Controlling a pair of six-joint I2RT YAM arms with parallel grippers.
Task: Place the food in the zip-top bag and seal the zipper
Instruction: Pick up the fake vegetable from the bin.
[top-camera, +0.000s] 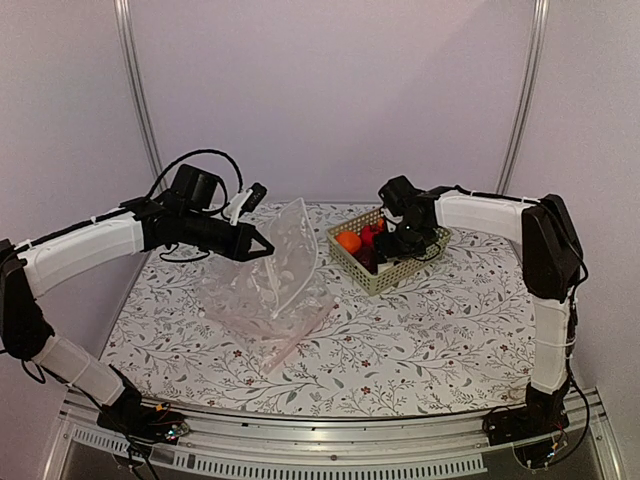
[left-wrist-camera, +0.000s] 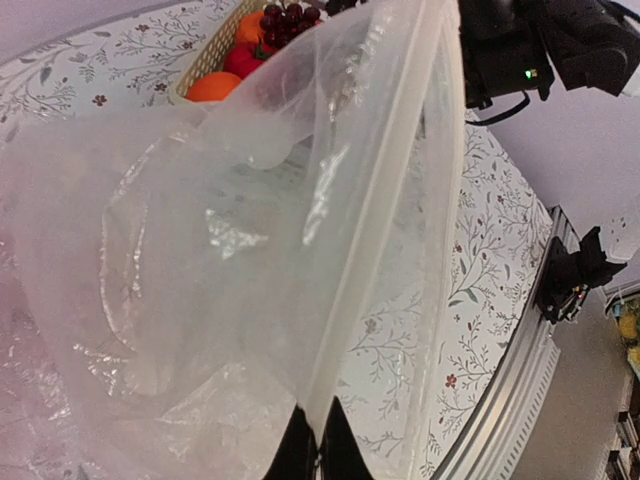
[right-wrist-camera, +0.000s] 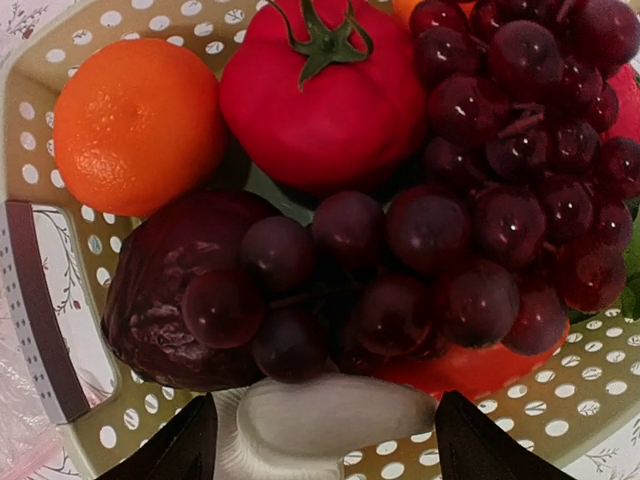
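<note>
The bunch of dark purple toy grapes (right-wrist-camera: 480, 200) and the round red fruit (right-wrist-camera: 320, 110) lie in the perforated beige basket (top-camera: 392, 277), not yet bagged. Above the basket hovers the right gripper (top-camera: 405, 238), jaws apart and empty. Left of the basket, the left gripper (top-camera: 262, 245) is clamped on the clear dotted zip-top bag (top-camera: 270, 285), holding up its pale zipper strip (left-wrist-camera: 400, 200), apparently unsealed

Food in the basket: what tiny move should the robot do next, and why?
Probably lower the right end effector onto the white item beside the grapes and close. Its jaws stand open right over it in the basket, while the left end effector, shut, holds the zip-top bag up.
</note>
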